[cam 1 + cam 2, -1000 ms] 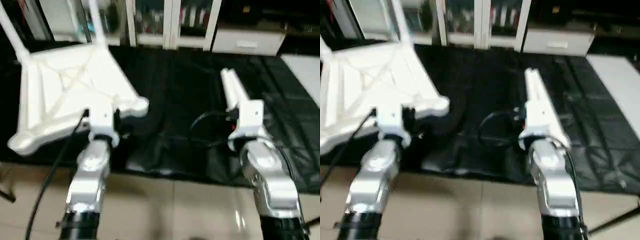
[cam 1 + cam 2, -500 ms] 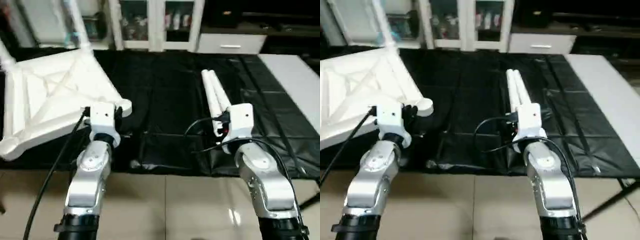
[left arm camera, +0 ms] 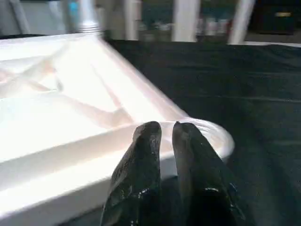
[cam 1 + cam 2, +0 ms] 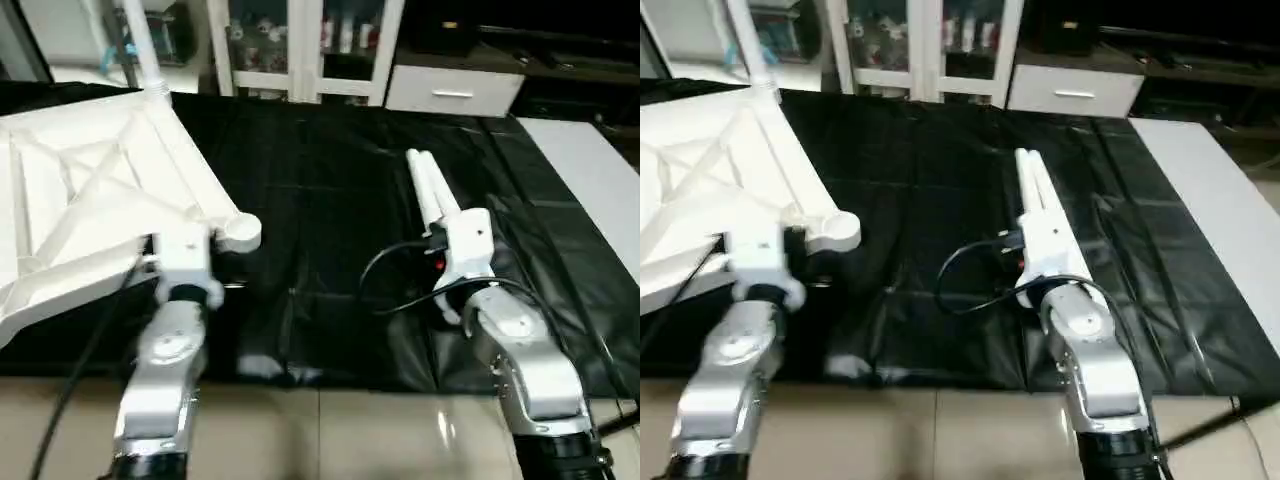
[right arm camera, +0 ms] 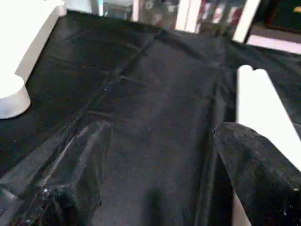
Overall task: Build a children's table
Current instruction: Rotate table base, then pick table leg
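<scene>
The children's table top (image 4: 90,200) lies underside up at the left of the black cloth, ribs showing. One white leg (image 4: 140,45) stands in a far corner socket. The near right corner socket (image 4: 238,232) holds nothing. My left gripper (image 3: 166,129) sits right at the near rim beside that socket, its fingers (image 3: 146,136) almost together with nothing between them. Two loose white legs (image 4: 428,185) lie side by side in the middle right. My right gripper (image 5: 162,129) hangs open over the cloth at their near ends, one finger (image 5: 254,160) beside a leg (image 5: 263,99).
The black-draped work table (image 4: 320,150) ends at a front edge (image 4: 330,385) above a tiled floor. Glass-door cabinets (image 4: 300,45) and a white drawer unit (image 4: 450,90) stand behind it. A pale surface (image 4: 590,160) borders the cloth on the right. Black cables (image 4: 390,275) loop by my right wrist.
The whole picture has shifted as the head camera moved. Both arms keep their places by the table top and the loose legs, and neither gripper has opened or shut.
</scene>
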Available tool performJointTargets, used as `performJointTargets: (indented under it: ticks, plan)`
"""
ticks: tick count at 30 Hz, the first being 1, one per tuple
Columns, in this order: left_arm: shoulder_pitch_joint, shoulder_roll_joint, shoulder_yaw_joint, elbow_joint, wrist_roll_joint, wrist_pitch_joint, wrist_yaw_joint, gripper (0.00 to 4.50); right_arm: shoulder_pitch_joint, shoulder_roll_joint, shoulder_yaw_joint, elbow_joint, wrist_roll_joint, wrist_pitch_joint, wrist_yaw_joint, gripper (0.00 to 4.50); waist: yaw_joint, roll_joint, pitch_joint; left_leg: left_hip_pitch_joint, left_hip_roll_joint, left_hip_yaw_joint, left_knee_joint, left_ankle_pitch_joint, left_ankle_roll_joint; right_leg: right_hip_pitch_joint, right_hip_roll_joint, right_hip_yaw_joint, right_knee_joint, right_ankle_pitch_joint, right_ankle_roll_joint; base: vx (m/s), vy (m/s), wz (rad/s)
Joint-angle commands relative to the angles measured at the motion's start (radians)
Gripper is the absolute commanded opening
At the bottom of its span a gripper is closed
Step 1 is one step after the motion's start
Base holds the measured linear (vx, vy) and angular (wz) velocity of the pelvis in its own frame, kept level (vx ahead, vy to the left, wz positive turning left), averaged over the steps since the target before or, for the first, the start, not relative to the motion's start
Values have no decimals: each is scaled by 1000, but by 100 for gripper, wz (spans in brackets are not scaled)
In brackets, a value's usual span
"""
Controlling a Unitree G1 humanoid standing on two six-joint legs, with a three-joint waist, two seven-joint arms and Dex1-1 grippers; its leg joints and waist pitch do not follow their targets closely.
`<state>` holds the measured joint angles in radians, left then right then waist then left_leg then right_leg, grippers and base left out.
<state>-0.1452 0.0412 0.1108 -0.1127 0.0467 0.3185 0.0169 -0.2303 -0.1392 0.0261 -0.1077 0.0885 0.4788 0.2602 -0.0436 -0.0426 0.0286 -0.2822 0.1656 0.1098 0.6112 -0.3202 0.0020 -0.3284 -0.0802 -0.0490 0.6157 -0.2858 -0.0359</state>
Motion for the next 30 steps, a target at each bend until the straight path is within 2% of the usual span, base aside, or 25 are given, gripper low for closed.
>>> performJointTargets:
  ticks: [1, 2, 3, 5, 6, 7, 8, 9, 10, 11, 12, 13, 14, 15, 17, 18, 19, 20, 22, 23, 24, 25, 27, 29, 30]
  plan:
    - [7, -3, -7, -25, 6, -8, 12, 72, 2, -4, -7, -1, 13, -10, 3, 380, 14, -2, -68, 1, -57, 8, -18, 443, 378, 80, 19, 27, -18, 274, -251, 185, -7, 16]
    - [7, -3, -8, -26, 6, -9, 13, 72, 2, -5, -7, 1, 13, -11, 4, 380, 22, 0, -67, 5, -62, 2, -11, 483, 365, 83, 34, 34, -9, 316, -251, 176, -16, 14]
    - [10, -2, -12, -30, 6, -9, 14, 72, 3, -9, -10, 8, 14, -18, 8, 380, 16, 10, -63, 68, -29, -36, -16, 561, 363, 29, 44, 12, 17, 291, -213, 176, -16, 14]
    - [6, 0, -18, -27, 5, -14, 11, 72, 4, -12, -13, 14, 13, -24, 9, 380, -1, 7, -65, 127, 1, -82, -13, 614, 388, -26, 29, 2, 33, 213, -151, 150, -56, 6]
    - [1, 2, -23, -23, 5, -16, 6, 72, 4, -12, -17, 13, 14, -26, 7, 380, 11, -15, -61, 87, -44, -64, 6, 505, 362, 21, 2, 37, 5, 188, -110, 139, -67, 4]
    - [-4, 6, -28, -18, 8, -18, 3, 72, 6, -11, -22, 12, 13, -29, 3, 380, 11, -15, -61, 87, -44, -64, 6, 505, 362, 21, 2, 37, 5, 188, -110, 129, -36, 5]
    - [-9, 6, -31, -13, 8, -20, -1, 72, 7, -12, -26, 14, 11, -31, -2, 380, 59, -35, -60, -72, -137, -3, 62, 309, 310, 185, -4, 134, -23, 361, -146, 106, 37, 36]
    - [-16, 7, -35, -6, 10, -22, -4, 72, 11, -8, -39, 16, 18, -30, -8, 380, 103, -25, -53, -142, -75, -12, 118, 111, 185, 234, -90, 232, -61, 555, -294, 106, 37, 36]
    - [-18, 7, -35, -4, 10, -22, -5, 72, 11, -5, -47, 16, 24, -26, -11, 380, 130, 4, -38, -129, 4, -37, 77, 73, 31, 206, -66, 218, -51, 731, -325, 35, 107, 59]
    - [-19, 8, -35, -3, 10, -22, -5, 72, 12, -3, -51, 16, 28, -23, -13, 380, 115, 21, -39, -106, 21, -34, 21, 129, -15, 187, 7, 159, -5, 718, -271, -41, 85, 19]
    - [-22, 8, -34, 0, 10, -22, -6, 72, 12, -3, -54, 16, 29, -22, -15, 380, 49, 98, -56, 105, 107, -119, -43, 256, 34, -57, 70, 26, 123, 235, -98, -41, 85, 19]
    - [-25, 9, -34, 3, 9, -23, -7, 72, 12, -4, -53, 17, 27, -23, -15, 380, -2, 67, -85, 170, 166, -177, -48, 488, 198, -109, 34, 8, 147, 12, -11, 18, -37, -33]
    - [-28, 10, -33, 8, 8, -25, -8, 72, 11, -4, -53, 18, 25, -24, -18, 380, 51, 50, -61, 113, 182, -77, -46, 523, 196, -139, -21, -2, 159, 7, 72, 73, -57, -41]
    - [-31, 12, -35, 12, 6, -27, -8, 72, 11, -4, -52, 20, 24, -25, -19, 380, 54, 44, -50, 80, 171, -34, -77, 423, 177, -128, -21, -13, 155, 57, 60, 73, -57, -41]
    - [-35, 15, -38, 14, 5, -26, -8, 72, 9, -5, -48, 19, 20, -24, -20, 380, 67, -9, -32, 74, 105, 103, -106, 28, 128, -106, -32, -8, 33, 167, -87, 72, -77, -20]
    - [-37, 17, -42, 13, 6, -24, -9, 72, 7, -11, -42, 16, 13, -20, -20, 380, 108, -61, -37, -13, -62, 91, 53, -173, 127, 16, -86, 130, -101, -227, -72, 90, -111, -11]
    - [-37, 17, -42, 13, 6, -24, -9, 72, 7, -11, -42, 16, 13, -20, -20, 380, 122, -36, -41, -10, -50, 59, 91, -144, 102, 46, -173, 180, -126, -367, -159, 97, -89, -6]
    - [-34, 17, -46, 6, 0, -21, -19, 72, 6, -13, -40, 11, 12, -16, -20, 380, 124, -46, -47, -89, -34, 2, 130, 8, 48, 103, -173, 173, -95, -367, -219, 84, -46, -14]
    - [-23, 28, -58, -5, -16, -11, -50, 72, 3, -9, -42, 2, 7, 3, -27, 380, 102, -29, -33, -115, -21, -26, 78, 255, -34, 65, -134, 91, -61, 96, -249, 77, -44, -13]
    - [-23, 28, -58, -5, -16, -11, -50, 72, 3, -9, -42, 2, 7, 3, -27, 380, 99, -19, -27, -105, -13, -24, 28, 316, -38, 36, -105, 55, -64, 128, -234, 59, -18, -8]
    - [3, 64, -91, -13, -53, -24, -160, 73, -10, -13, -44, -13, -3, 72, -52, 397, 100, 23, -37, -88, 6, -16, -43, 389, -29, 17, -49, 14, -59, 132, -171, 59, -18, -8]
    - [3, 64, -91, -13, -53, -24, -160, 73, -10, -13, -44, -13, -3, 72, -52, 407, 69, 48, -32, -114, 57, -46, -66, 333, 6, 15, -14, 12, -21, 175, -117, 57, 29, -15]
    - [11, 112, -122, -12, -81, -26, -272, 73, -35, -35, -54, -20, 12, 194, -63, 417, 70, 48, -55, -66, 93, -59, -44, 340, 31, -2, -51, 34, -14, 309, -137, 67, 46, -9]
    - [5, 129, -133, -9, -73, -26, -288, 73, -43, -52, -46, -22, 0, 221, -62, 426, 79, 38, -42, -84, 70, -32, -57, 228, 22, 8, -60, 40, -31, 296, -179, -8, 26, 1]
    - [0, 146, -145, -7, -69, -28, -308, 73, -50, -65, -42, -25, -10, 235, -62, 440, 85, 34, -31, -81, 64, -13, -71, 34, -14, 11, -69, 46, -48, 130, -197, -17, 52, 2]
